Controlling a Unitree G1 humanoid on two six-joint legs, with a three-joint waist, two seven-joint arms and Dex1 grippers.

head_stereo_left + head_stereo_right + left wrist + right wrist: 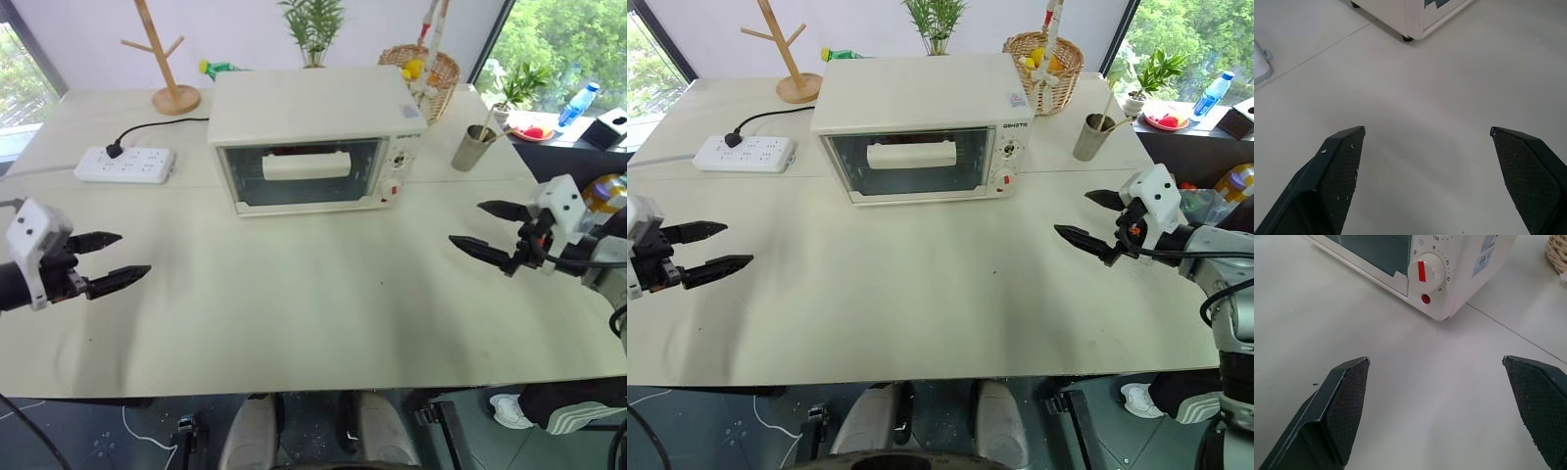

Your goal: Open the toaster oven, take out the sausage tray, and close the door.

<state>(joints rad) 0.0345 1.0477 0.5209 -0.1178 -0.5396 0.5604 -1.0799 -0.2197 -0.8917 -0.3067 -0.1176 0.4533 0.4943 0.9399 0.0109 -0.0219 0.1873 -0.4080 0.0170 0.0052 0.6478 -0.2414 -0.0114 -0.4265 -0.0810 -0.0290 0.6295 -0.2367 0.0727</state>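
Toaster oven (315, 137) is placed at the far middle of the pale table (294, 304), with its glass door (302, 172) shut and facing the robot; the long cream handle (307, 164) is seen across the upper part of the glass. Whether the sausage tray is inside cannot be told through the glass.

At the left side, the left gripper (116, 258) is held above the table near its left edge, well apart from the oven, and its two black fingers are spread wide with nothing between them. In the left wrist view the same fingers (1334, 171) are seen far apart over bare table, with a lower corner of the oven beyond them.

Further back on the left, a white power strip (125, 164) is laid on the table, with a black plug in it, and a wooden stand (168, 59) is placed behind it.

On the right panel of the oven, knobs and a small red light (1425, 298) are seen. Behind the oven to the right a wicker basket (431, 69) is set, and a metal cup (476, 147) stands near it.

At the right side, the right gripper (477, 228) is held above the table, also well apart from the oven, its fingers wide apart and empty.
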